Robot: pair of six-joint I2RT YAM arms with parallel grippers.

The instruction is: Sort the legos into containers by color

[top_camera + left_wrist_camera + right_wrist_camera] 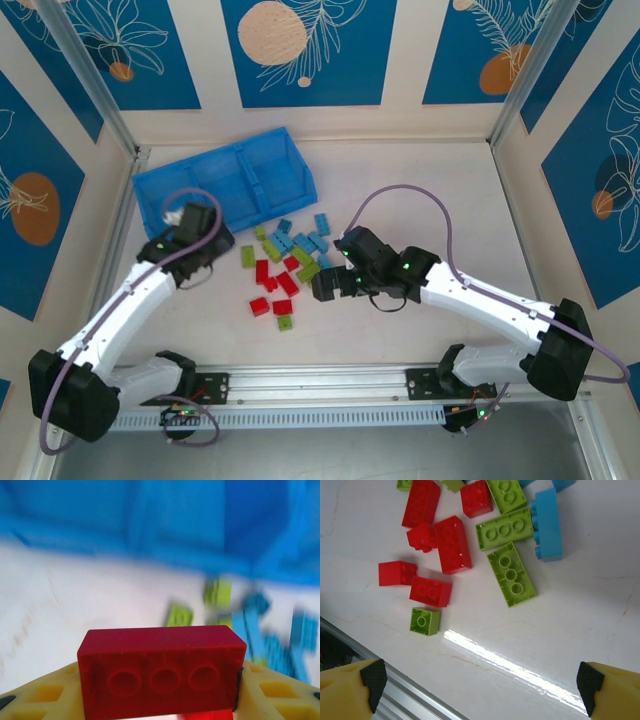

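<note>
Over to a glossy white tabletop [430,200], faintly scuffed and streaked with glare. Fenced in by cream walls [300,120] set with blue panels of white leaf outlines and orange discs. Slanted metal posts [90,80] at the corners, an aluminium rail [320,385] along the near edge. Taking the one blue bin [270,175] as the marker: askew toward the far left, split into three compartments side by side. Just off its near right corner, a loose scatter of legos [285,265], flat on the table and outside every compartment. Counting now: six red on the side of the scatter farthest from the bin. Seven yellow-green, dotted through and around them. Light blue bunched closest to the bin, six or seven, too tightly packed to call exactly. One more to add, a red brick [160,660] clamped by its ends between the yellow fingers of the left gripper [160,700], just short of the bin's near wall, three round marks on the face toward the wrist camera. Two arms in play. Across the scatter from the bin, the right gripper [480,687], released, fingers spread wide, hanging over bare table beside the red and green pieces.
</note>
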